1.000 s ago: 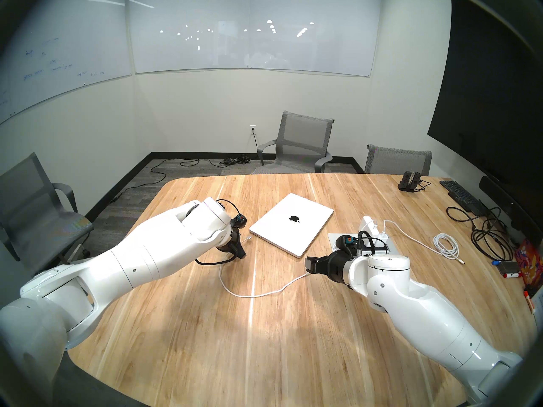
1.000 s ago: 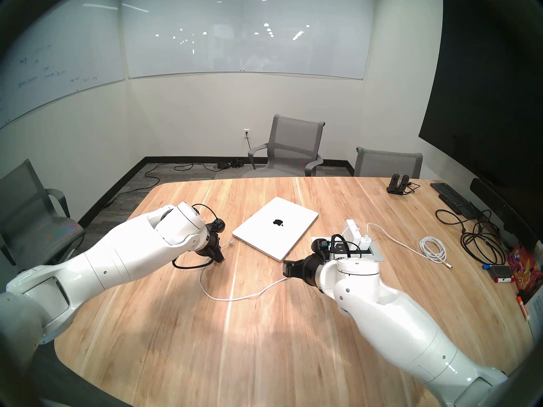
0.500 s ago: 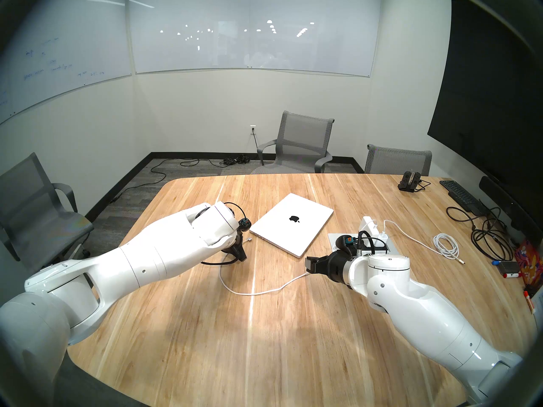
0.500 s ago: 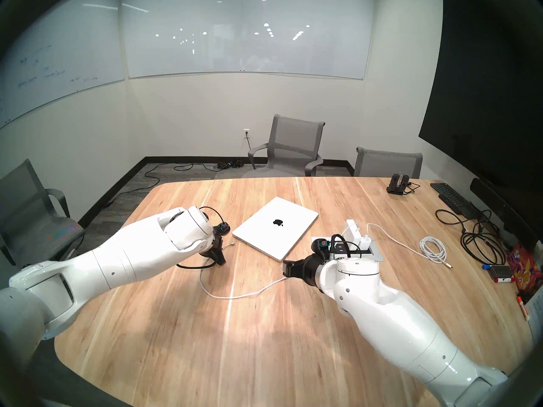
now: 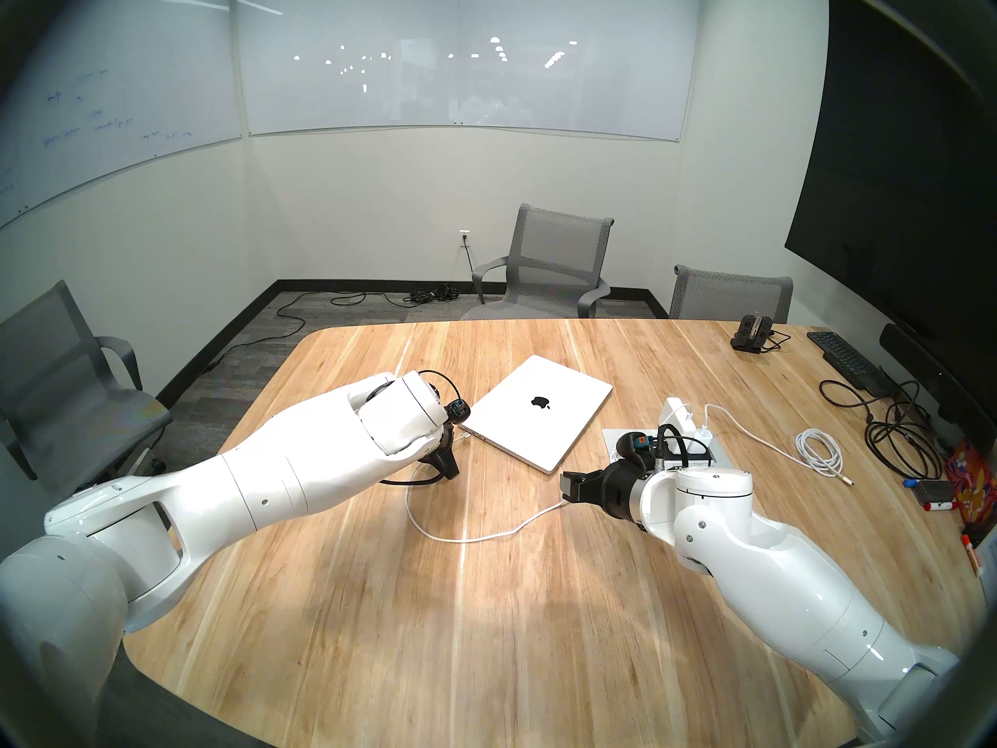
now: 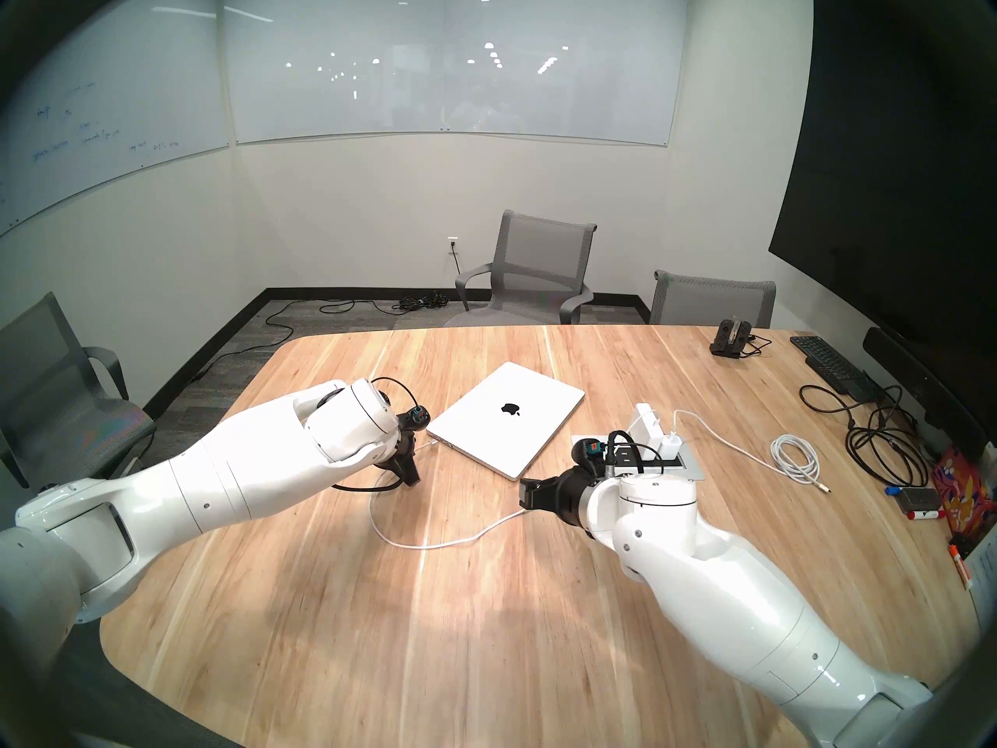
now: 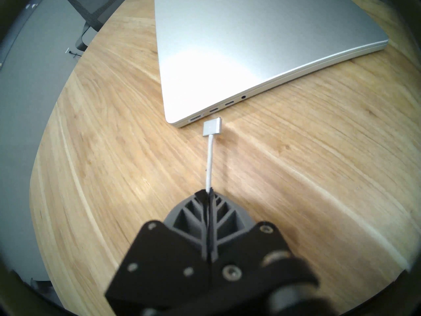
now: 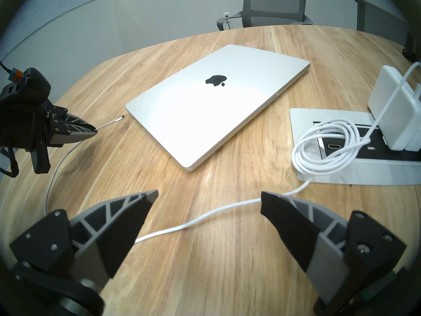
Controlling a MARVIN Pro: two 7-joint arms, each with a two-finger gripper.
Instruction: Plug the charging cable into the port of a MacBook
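Where the head stereo left view is concerned, the tip of the left gripper [image 5: 450, 450] is largely hidden behind its own white wrist, so its jaws cannot be read there. The thin silver laptop with a black apple logo, the MacBook [image 5: 539, 412], is seen lying closed on the pale wooden table [image 5: 485, 623], and the thin white charging cable [image 5: 475, 539] is seen looping across the wood toward the right gripper [image 5: 566, 488]. The plug is too small to make out here.

In the head stereo right view much the same is shown; a short white stretch of cable is glimpsed between the left gripper [image 6: 412, 463] and the laptop's near corner.

In the left wrist view the jaws are pressed together on the cable, just behind the flat silvery plug [image 7: 212, 128]. The plug's long axis is pointed away from the camera toward the laptop's port edge, with its face just short of that edge and beside the oblong port [image 7: 195, 119] at the corner. Only part of the apple logo is visible, cut off at the top.

In the right wrist view the right gripper [image 8: 206, 203] is seen with fingers wide apart above the table and nothing between them. A white charger brick [image 8: 391, 108] is partly cropped at the right.
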